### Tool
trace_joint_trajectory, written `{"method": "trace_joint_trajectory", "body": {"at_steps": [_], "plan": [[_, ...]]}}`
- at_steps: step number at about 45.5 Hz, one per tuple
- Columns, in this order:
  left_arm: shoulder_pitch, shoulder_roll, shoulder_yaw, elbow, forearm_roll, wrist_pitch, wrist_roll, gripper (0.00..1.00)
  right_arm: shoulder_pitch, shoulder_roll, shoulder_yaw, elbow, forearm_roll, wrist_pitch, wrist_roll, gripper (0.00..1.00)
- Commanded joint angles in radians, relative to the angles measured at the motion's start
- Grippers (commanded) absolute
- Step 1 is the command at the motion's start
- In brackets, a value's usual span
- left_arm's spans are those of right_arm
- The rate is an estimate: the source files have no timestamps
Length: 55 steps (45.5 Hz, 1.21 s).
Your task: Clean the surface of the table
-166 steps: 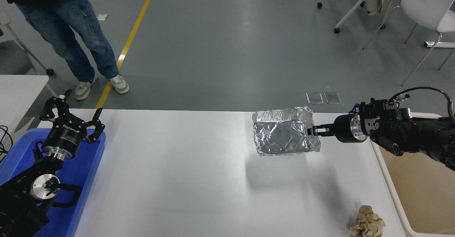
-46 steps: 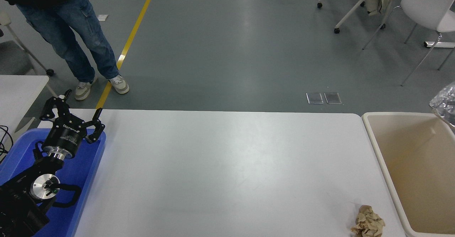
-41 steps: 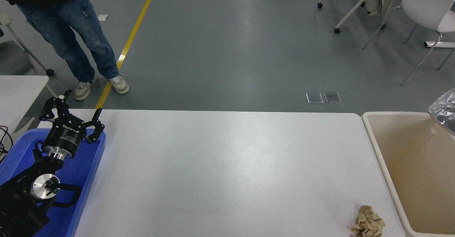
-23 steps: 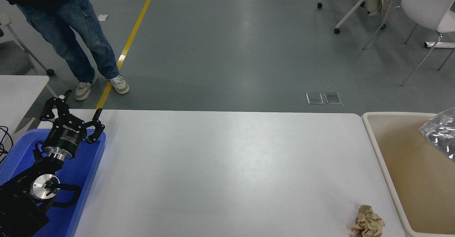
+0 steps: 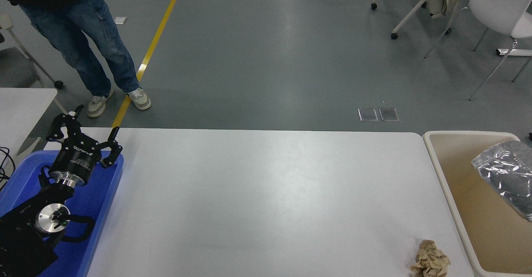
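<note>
The table surface (image 5: 257, 194) is a wide matte white top with rounded corners. A crumpled ball of brown paper (image 5: 430, 263) lies on it near the front right corner. A crinkled silver foil tray (image 5: 505, 175) is held tilted over the beige bin (image 5: 448, 185) at the table's right end. My left gripper (image 5: 85, 132) is parked open and empty over the blue bin (image 5: 106, 189) at the lower left. My right arm and gripper are out of view.
A person in jeans (image 5: 83, 40) stands on the floor beyond the table's far left corner. A smaller white table (image 5: 20, 102) is at the left edge. White chairs (image 5: 498, 3) stand at the top right.
The foil tray, held over the table 3.6 s ago, has come in from the right edge and moved lower and leftward over the beige bin. The right arm has left the view.
</note>
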<state>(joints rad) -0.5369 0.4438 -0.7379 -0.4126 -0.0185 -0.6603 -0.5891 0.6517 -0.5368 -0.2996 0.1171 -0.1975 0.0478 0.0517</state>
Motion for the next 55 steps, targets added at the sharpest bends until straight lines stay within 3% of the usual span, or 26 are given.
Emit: {"method": "trace_joint_trajectory", "body": {"at_steps": [1,49,50,55], "plan": [[0.0,0.0,0.0,0.0,0.0,0.001,0.0,1.0,-0.041,0.055,0.02,-0.001,0.007,-0.049,0.0,0.0],[0.0,-0.001,0.0,0.0,0.0,0.001,0.0,1.0,-0.066,0.09,0.02,0.001,0.009,-0.068,0.0,0.0],[0.0,-0.001,0.0,0.001,0.0,-0.001,0.0,1.0,-0.066,0.09,0.02,0.001,0.009,-0.071,0.0,0.01],[0.0,0.0,0.0,0.001,0.0,0.001,0.0,1.0,-0.066,0.089,0.02,0.001,0.009,-0.114,0.0,0.37]]}}
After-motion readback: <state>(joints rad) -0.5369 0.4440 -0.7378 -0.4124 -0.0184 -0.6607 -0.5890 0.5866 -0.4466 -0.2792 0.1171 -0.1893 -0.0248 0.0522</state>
